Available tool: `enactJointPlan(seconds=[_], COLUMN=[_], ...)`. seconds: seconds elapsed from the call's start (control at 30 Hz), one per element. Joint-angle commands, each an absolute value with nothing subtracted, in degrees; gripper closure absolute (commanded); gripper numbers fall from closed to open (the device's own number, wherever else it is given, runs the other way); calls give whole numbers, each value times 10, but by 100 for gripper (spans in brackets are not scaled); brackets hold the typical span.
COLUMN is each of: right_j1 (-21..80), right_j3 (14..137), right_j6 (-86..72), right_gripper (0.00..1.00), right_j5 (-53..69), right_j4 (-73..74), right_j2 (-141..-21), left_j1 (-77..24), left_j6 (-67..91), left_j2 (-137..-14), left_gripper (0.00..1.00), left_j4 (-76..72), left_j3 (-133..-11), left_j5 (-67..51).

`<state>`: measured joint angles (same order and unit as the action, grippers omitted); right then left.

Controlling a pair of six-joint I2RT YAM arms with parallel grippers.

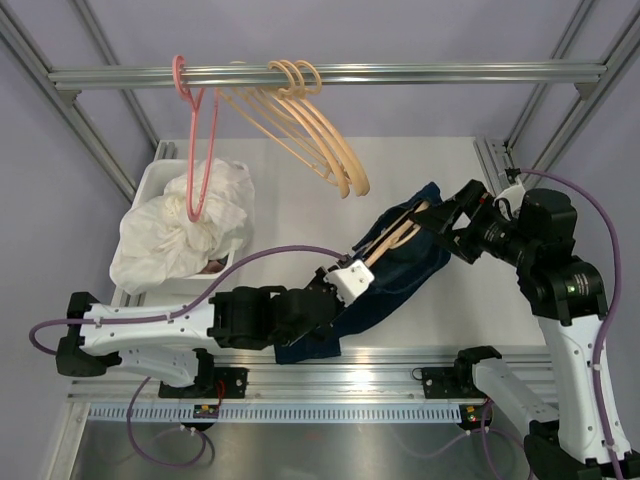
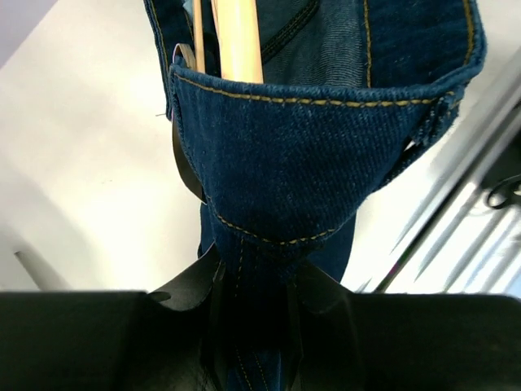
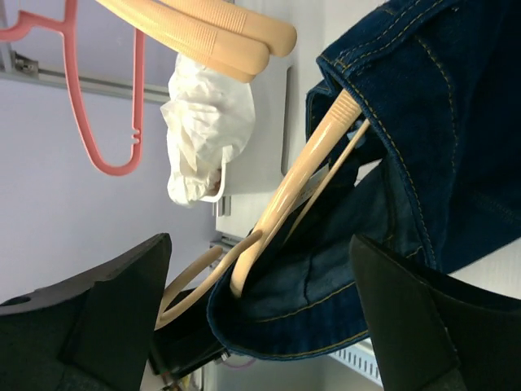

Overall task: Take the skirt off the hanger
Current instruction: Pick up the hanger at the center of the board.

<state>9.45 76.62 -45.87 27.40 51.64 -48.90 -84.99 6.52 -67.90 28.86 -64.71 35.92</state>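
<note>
Where the skirt sits: centre-right of the top view, the dark denim skirt (image 1: 405, 275) hangs between my two arms, with the beige hanger (image 3: 285, 195) tucked inside its waistband.
Left gripper (image 2: 254, 285): fingers pinched together on a fold of the skirt along a stitched seam, low centre of the left wrist view.
Right gripper (image 3: 259, 244): fingers spread wide either side of the hanger's hook and the waistband, gripping nothing that I can see.
Skirt's handling, as I judge it: soft but thick, with some weight. The coarse weave should resist slipping, and it isn't fragile.
Hanger's handling: rigid and smooth, so it is likely to slide out of the cloth.
Where I'd take hold: the doubled, stitched waistband for the cloth, and the hook or neck for the hanger.
</note>
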Motion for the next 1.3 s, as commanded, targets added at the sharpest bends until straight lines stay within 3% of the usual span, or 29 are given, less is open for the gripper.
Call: enactJointPlan(seconds=[0.0, 0.2, 0.23, 0.47, 0.67, 0.73, 0.9, 1.1, 1.27], right_j1=[98, 97, 97, 97, 97, 97, 97, 97, 97], right_j3=[752, 705, 702, 770, 716, 685, 661, 636, 616], right_j6=[-453, -517, -528, -507, -574, -598, -611, -631, -644], right_gripper=[0, 1, 10, 17, 26, 34, 41, 41, 33], right_j5=[243, 280, 281, 91, 218, 255, 240, 250, 249], right_j4=[497, 397, 395, 464, 415, 375, 364, 332, 309], right_j2=[-454, -403, -401, -330, -357, -353, -344, -344, -356], left_j1=[-850, -849, -849, -849, -849, -849, -849, -849, -849], left_j6=[113, 141, 144, 169, 170, 168, 173, 173, 182], left_j2=[-647, -648, -648, -642, -635, -639, -646, -648, -651], left_gripper=[100, 100, 100, 100, 100, 100, 100, 100, 100], left_j4=[238, 238, 236, 243, 216, 213, 206, 183, 176], left_j3=[-700, -717, -717, -722, -732, -742, -766, -773, -773], left_j5=[328, 320, 321, 331, 313, 307, 293, 273, 259])
